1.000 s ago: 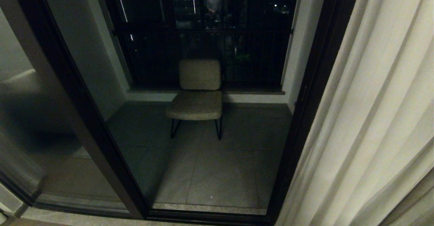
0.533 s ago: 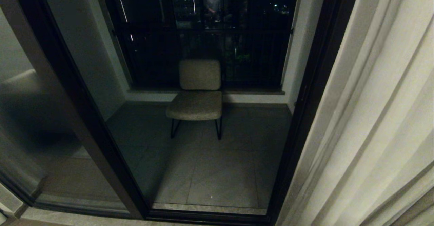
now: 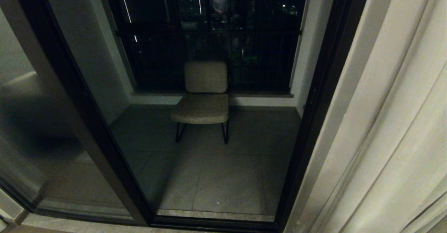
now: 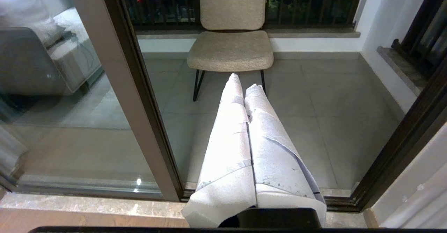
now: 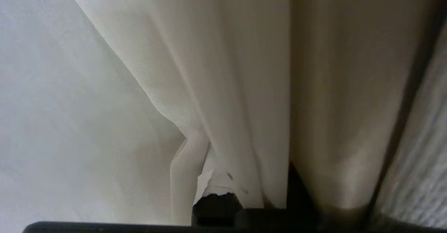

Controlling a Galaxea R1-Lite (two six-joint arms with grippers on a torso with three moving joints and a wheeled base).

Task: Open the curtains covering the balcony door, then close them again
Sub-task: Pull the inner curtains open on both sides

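Note:
The cream curtain [image 3: 401, 128] hangs in long pleats down the right side of the head view, pulled off the balcony door [image 3: 87, 121], whose dark frame and glass stand uncovered. In the right wrist view the curtain [image 5: 216, 68] drapes over my right gripper [image 5: 211, 179]. Only a bit of its white-wrapped fingers [image 5: 206, 184] shows, but they grip the fabric. My left gripper [image 4: 244, 81] points at the glass, its white-wrapped fingers [image 4: 230, 138] pressed together and holding nothing. Neither arm shows in the head view.
Behind the glass a beige chair [image 3: 204, 96] stands on the tiled balcony floor before a dark railing [image 3: 209, 51]. A person's reflection [image 3: 220, 4] shows high in the glass. A stone sill [image 4: 87, 205] runs along the door's base.
The curtain's folds have slid further right in the head view, baring a flat pale strip beside the door frame. The left arm and the camera have stayed still.

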